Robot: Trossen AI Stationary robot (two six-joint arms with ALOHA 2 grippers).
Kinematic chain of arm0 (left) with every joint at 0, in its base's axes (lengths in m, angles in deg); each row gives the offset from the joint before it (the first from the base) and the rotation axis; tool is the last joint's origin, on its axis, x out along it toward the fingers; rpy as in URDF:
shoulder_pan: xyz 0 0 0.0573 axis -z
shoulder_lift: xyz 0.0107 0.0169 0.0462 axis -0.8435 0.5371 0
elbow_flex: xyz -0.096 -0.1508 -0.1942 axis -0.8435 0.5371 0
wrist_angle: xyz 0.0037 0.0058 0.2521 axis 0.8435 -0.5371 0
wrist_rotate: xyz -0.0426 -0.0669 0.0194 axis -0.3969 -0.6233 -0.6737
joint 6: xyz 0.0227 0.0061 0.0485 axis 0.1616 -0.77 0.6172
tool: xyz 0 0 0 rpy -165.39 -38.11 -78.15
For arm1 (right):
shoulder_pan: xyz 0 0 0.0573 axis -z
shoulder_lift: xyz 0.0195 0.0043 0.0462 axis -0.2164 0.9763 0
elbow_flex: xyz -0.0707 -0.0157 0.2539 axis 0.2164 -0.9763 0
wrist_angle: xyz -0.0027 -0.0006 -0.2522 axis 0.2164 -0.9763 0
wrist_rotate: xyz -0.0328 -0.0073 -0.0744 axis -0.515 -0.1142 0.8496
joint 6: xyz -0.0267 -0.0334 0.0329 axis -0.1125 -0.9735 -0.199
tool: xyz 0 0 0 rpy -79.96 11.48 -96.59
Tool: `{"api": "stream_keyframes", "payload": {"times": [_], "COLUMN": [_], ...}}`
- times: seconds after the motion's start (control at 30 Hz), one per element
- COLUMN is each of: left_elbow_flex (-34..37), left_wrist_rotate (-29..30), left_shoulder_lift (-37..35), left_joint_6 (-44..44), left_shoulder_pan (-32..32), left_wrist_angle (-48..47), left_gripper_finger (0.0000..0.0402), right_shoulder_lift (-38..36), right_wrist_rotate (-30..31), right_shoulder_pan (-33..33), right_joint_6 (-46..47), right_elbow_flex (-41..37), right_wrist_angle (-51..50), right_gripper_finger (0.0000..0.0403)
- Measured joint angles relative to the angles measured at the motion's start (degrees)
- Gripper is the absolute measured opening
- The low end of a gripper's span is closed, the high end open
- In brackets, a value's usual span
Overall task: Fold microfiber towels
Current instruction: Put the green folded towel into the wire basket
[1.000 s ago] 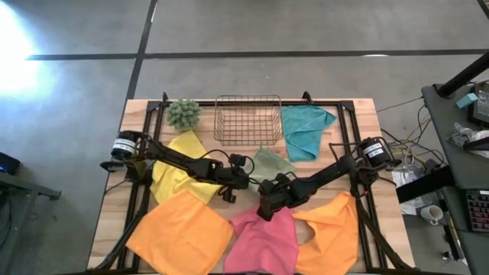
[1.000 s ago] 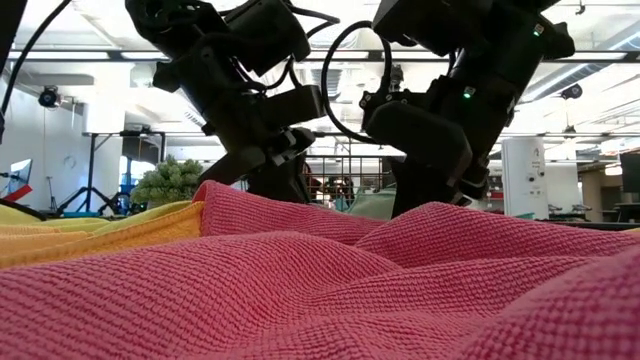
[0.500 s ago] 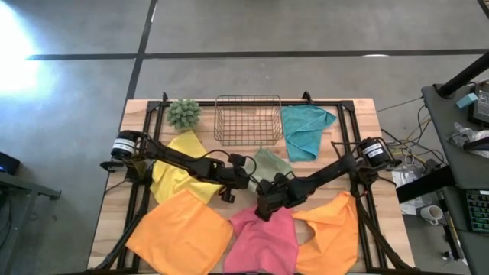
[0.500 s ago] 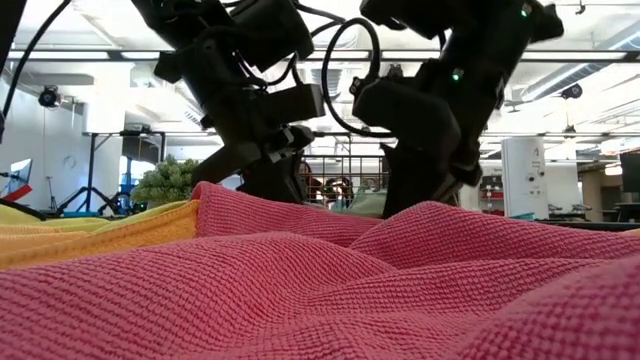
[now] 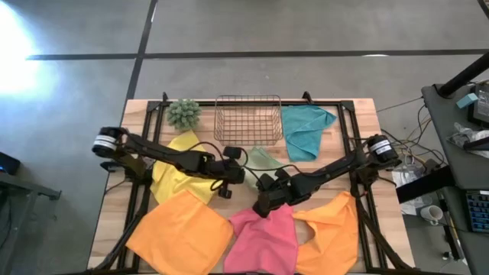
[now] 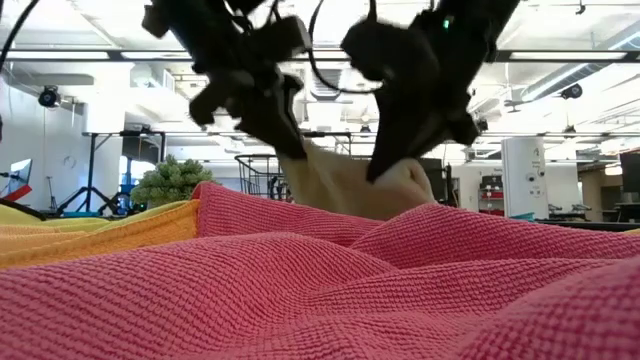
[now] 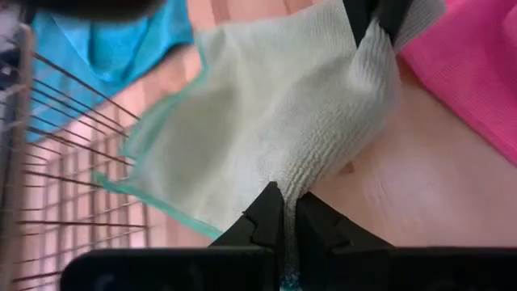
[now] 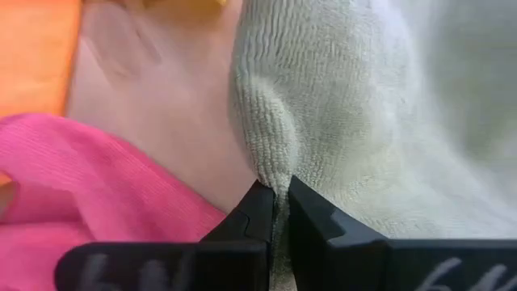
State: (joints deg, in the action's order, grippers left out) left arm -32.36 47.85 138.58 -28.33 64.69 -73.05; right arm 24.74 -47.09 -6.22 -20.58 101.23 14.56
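Both arms meet at mid-table over the sage green towel (image 5: 263,159), which lies between the wire basket (image 5: 247,119) and the pink towel (image 5: 265,238). The left gripper (image 5: 234,173) is clamped on one near corner of it; the right gripper (image 5: 263,186) is clamped on the neighbouring corner. In each wrist view the two dark fingers are pressed together with a ridge of pale cloth nipped between them. In the low view the cloth hangs as a slack sheet from both pinch points, its near edge raised above the pink towel.

The fabric looks light and wholly limp: it drapes, wrinkles at the pinch and will sag between the grips unless held taut. The nap should resist slipping. Corners along one hem appear the best hold, as taken here.

The teal towel (image 5: 306,130), yellow towel (image 5: 175,172) and two orange towels (image 5: 179,233) (image 5: 334,229) lie spread unfolded around.
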Motion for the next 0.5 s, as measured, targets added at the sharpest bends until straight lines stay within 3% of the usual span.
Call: {"api": "stream_keyframes", "payload": {"times": [0.2,0.5], "left_elbow_flex": [-0.03,-1.87], "left_wrist_rotate": [0.62,0.54], "left_shoulder_lift": [-4.91,-12.82], "left_joint_6": [1.22,1.48], "left_shoulder_pan": [0.00,0.04], "left_wrist_angle": [-3.45,-6.79], "left_gripper_finger": [0.0001,0.0001], "right_shoulder_lift": [-3.45,-4.13], "right_wrist_rotate": [0.53,3.08], "right_shoulder_pan": [0.02,0.25], "right_joint_6": [0.40,-3.01], "right_elbow_flex": [3.40,19.58], "right_wrist_angle": [-5.01,-24.28], "right_gripper_finger": [0.0012,0.0011]}}
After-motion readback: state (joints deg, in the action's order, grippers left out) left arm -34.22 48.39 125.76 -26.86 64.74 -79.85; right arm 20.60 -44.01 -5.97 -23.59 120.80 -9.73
